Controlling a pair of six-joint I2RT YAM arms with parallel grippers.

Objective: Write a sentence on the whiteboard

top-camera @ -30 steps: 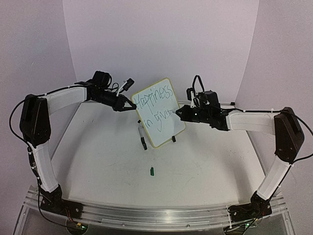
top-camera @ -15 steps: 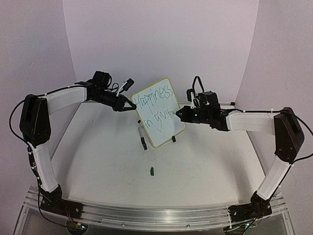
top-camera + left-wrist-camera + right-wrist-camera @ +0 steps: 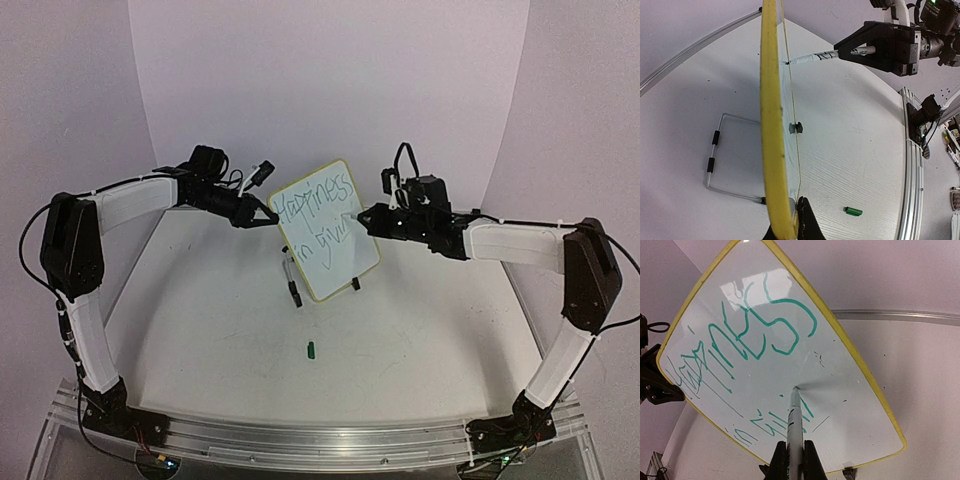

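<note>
Even, diffuse light is filling all three views, and shadows are showing only faintly. A white glare patch is shining on the whiteboard [image 3: 775,370] in the upper left of the right wrist view. Both wrist views are bowing straight lines near their edges, and the overhead view is looking slightly soft.

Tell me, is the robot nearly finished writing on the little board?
Nearly, it seems. Done: the top line, "Happiness", is on the whiteboard in green. In hand: the left gripper clamps its edge, and the right gripper presses the pen tip at the end of the second line, "in giv...". Left: the last few letters; how many is hard to tell.
</note>
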